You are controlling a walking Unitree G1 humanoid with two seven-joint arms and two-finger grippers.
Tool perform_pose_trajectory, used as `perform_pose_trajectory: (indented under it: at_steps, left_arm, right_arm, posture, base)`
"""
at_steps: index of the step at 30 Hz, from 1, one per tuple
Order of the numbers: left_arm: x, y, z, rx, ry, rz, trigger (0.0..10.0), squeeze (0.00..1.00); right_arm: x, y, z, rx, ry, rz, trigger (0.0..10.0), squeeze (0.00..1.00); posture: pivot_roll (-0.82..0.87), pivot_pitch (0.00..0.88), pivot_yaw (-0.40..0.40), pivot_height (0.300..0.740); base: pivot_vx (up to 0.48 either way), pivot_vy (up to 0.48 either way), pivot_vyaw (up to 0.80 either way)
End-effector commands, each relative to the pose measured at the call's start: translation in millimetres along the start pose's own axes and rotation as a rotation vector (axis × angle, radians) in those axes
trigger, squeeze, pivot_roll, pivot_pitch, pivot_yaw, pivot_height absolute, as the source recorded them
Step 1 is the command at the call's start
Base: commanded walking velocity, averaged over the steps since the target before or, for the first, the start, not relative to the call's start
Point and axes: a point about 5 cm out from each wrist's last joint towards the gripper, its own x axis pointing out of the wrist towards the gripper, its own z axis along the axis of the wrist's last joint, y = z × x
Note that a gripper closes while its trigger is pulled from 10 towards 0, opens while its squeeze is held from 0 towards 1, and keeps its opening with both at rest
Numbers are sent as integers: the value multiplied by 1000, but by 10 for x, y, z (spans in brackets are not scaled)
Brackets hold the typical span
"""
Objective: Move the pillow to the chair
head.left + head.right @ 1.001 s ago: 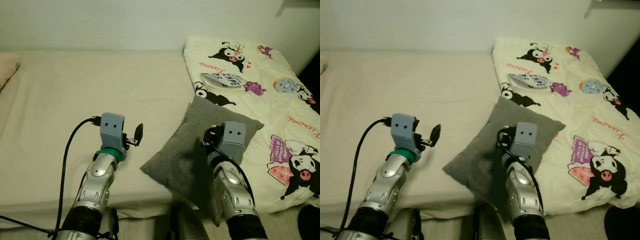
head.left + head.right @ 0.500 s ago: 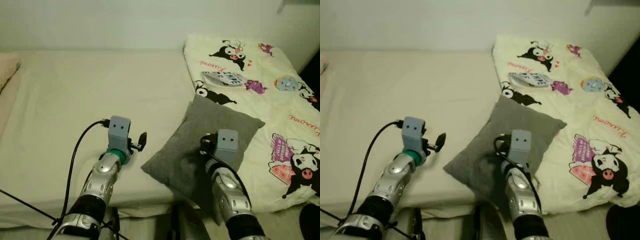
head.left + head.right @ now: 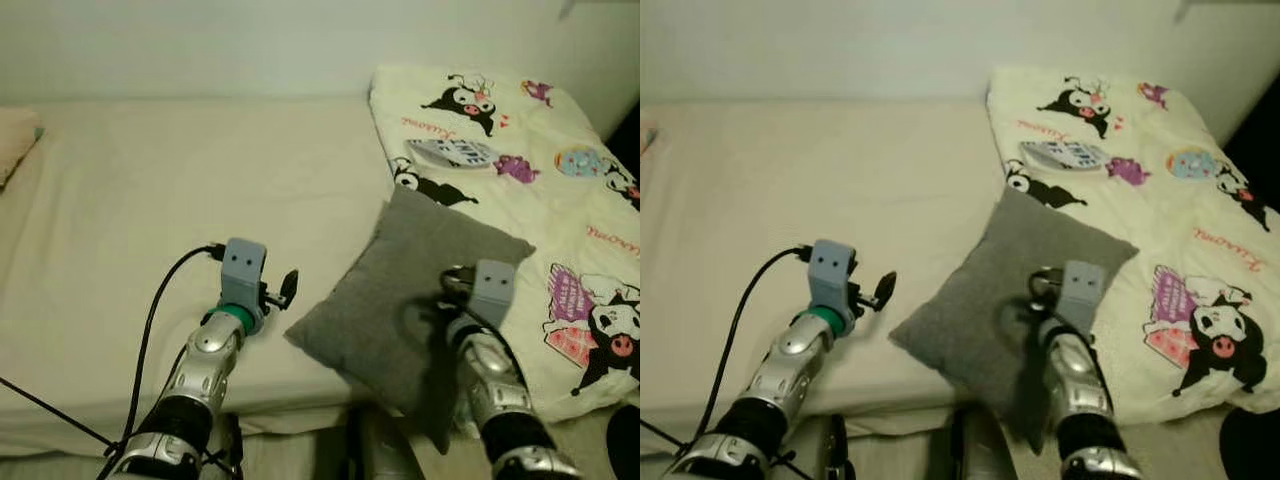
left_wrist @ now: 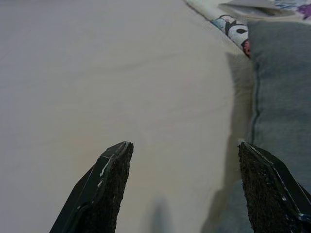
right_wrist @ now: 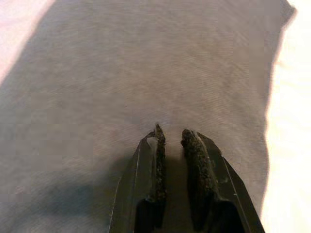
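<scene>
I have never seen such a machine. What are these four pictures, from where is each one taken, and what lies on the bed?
This is a humanoid robot with two silver arms; each ends in a hand of two black fingers. The two wide pictures come from a camera on its head, looking down at a bed. The two close pictures come from cameras on its wrists, looking along the fingers.

On the bed lies a grey pillow, which the robot should carry to a chair. Beside it is a cream blanket printed with cartoon figures.

The left hand hovers over the sheet beside the pillow, fingers wide open. The right hand is above the pillow, its fingers nearly closed with a narrow gap between them, and no fabric is seen between them. Neither hand holds anything.
</scene>
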Motion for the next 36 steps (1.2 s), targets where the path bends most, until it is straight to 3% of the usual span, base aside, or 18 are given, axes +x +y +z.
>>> perform_pose_trajectory:
  at_steps: [1, 6, 8, 11, 14, 19, 21, 26, 36]
  left_arm:
    - [-47, 35, -73, 7, 17, 9, 10000, 0]
    - [-106, 95, -110, 11, 13, 22, 10000, 0]
    - [-142, 100, -110, 10, -2, 21, 10000, 0]
    - [-160, 95, -90, 0, -14, 26, 10000, 0]
    - [-147, 73, 9, 13, -66, 45, 10000, 0]
    - [-124, 60, 50, 29, -82, 52, 10000, 0]
    - [-83, 24, 98, 36, -95, 55, 10000, 0]
    - [-51, -8, 133, 37, -96, 63, 10000, 0]
    - [-41, -44, 106, 31, -76, 76, 10000, 0]
  right_arm:
    - [-2, -75, -79, 38, 45, -35, 10000, 0]
    - [32, -28, 52, 77, -2, 2, 10000, 0]
    - [19, 82, 143, 117, -55, 80, 10000, 0]
    - [-36, 233, 194, 87, -116, 171, 10000, 0]
    - [-191, 470, 97, -22, -161, 274, 10000, 0]
    - [-236, 548, 39, -22, -155, 290, 10000, 0]
    - [-276, 653, -25, -16, -140, 312, 10000, 0]
    - [-293, 726, -30, -14, -132, 331, 10000, 0]
    - [-302, 717, -11, -36, -135, 332, 10000, 0]
  posture:
    - [-61, 62, 13, 623]
    - [-61, 49, 8, 623]
    - [-63, 43, 8, 623]
    - [-65, 31, 12, 623]
    - [-59, 18, 8, 628]
    - [-55, 14, 5, 638]
    - [-47, 6, -3, 647]
    - [-48, 1, -7, 662]
    - [-60, 0, -1, 700]
  base:
    - [0, 0, 0]
    - [0, 0, 0]
    - [0, 0, 0]
    - [0, 0, 0]
    - [0, 0, 0]
    - [0, 0, 0]
    - [0, 0, 0]
    - [0, 0, 0]
    - [0, 0, 0]
